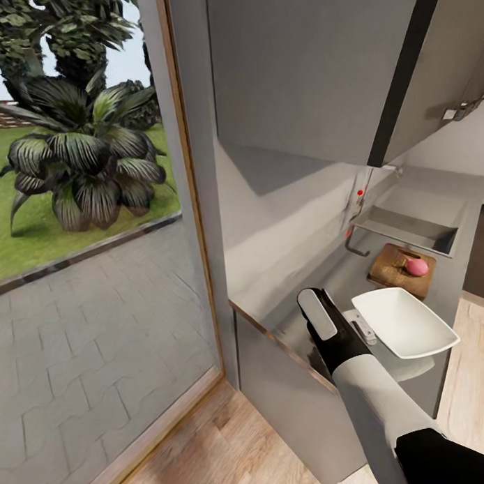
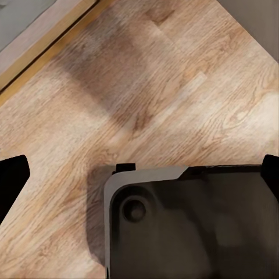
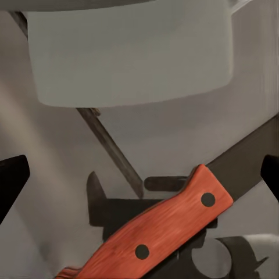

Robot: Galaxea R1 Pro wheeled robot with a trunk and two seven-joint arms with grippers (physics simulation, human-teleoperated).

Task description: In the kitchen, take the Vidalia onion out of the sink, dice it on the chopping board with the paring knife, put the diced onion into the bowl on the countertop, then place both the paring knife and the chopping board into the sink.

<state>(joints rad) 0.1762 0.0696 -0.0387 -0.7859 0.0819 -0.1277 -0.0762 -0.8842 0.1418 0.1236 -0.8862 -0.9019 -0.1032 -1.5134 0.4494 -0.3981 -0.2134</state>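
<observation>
Head view: the right arm point(image 1: 358, 363) reaches over the grey countertop point(image 1: 307, 295), its gripper hidden behind the wrist beside the white bowl point(image 1: 405, 322). Past the bowl lies the chopping board point(image 1: 400, 270) with the pink Vidalia onion point(image 1: 416, 266) on it, and beyond that the sink point(image 1: 409, 229) under the tap point(image 1: 358, 220). A window point(image 1: 80, 206) looks out on a palm and paving.

Left wrist view: the left gripper point(image 2: 139, 174) hangs over the wooden floor point(image 2: 151, 99) with its fingers spread wide and nothing between them.

Right wrist view: the right gripper point(image 3: 139, 174) has its fingertips far apart at the frame edges; the red-handled paring knife point(image 3: 157, 232) lies on the countertop between them, the bowl just beyond. Whether the fingers touch the knife, I cannot tell.
</observation>
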